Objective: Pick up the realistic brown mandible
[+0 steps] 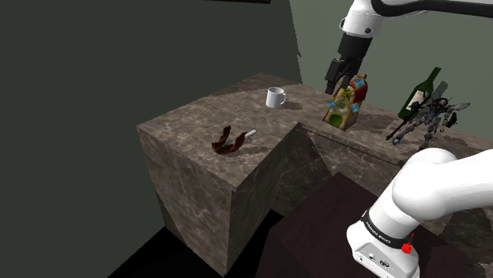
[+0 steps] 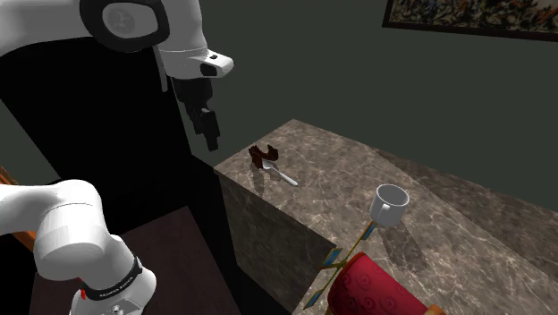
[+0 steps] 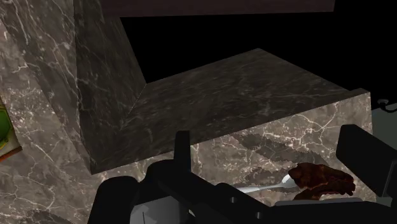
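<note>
The brown mandible (image 1: 229, 143) lies near the front corner of the marble counter (image 1: 197, 118), with a silver spoon (image 1: 250, 133) touching its side. The second exterior view has the mandible (image 2: 263, 157) at the counter's near corner. My black gripper (image 1: 338, 79) hangs high in the air, well off to the shoulder view's right of the mandible, above a colourful box. It stands open with nothing between its fingers. In the wrist view the mandible (image 3: 321, 180) and the spoon (image 3: 261, 188) lie far below, close to one finger (image 3: 362, 159).
A white mug (image 1: 275, 97) stands at the back of the counter. A colourful box (image 1: 348, 103), a green bottle (image 1: 419, 93) and a grey robot figure (image 1: 430, 118) stand on the same counter to the right. The dark stand (image 1: 316, 229) sits beside the counter block.
</note>
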Robot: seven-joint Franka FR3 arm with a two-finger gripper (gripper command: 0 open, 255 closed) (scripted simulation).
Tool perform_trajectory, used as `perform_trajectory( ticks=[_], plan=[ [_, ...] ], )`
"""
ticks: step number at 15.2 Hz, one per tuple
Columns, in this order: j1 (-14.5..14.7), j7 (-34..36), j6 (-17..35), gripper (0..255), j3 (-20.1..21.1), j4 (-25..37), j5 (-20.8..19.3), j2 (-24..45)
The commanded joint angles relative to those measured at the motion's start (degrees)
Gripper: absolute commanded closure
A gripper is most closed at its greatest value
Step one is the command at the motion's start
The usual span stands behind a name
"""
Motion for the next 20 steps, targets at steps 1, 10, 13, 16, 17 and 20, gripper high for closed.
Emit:
perform_trajectory(
  ticks=[1,10,13,16,17,20],
  plan=[
    [0.0,0.0,0.0,0,0.0,0.0,0.0,0.0],
    [2.7,1.9,13.0,0,2.0,1.8,3.7,15.4],
    [3.5,2.2,16.7,0,2.6,3.7,4.8,21.1],
    [4.3,2.5,19.9,0,3.3,6.3,5.9,27.0],
    [4.6,2.6,20.9,0,3.5,7.3,6.2,29.0],
    [5.3,2.9,23.5,0,4.2,10.7,7.1,35.1]
  ],
)
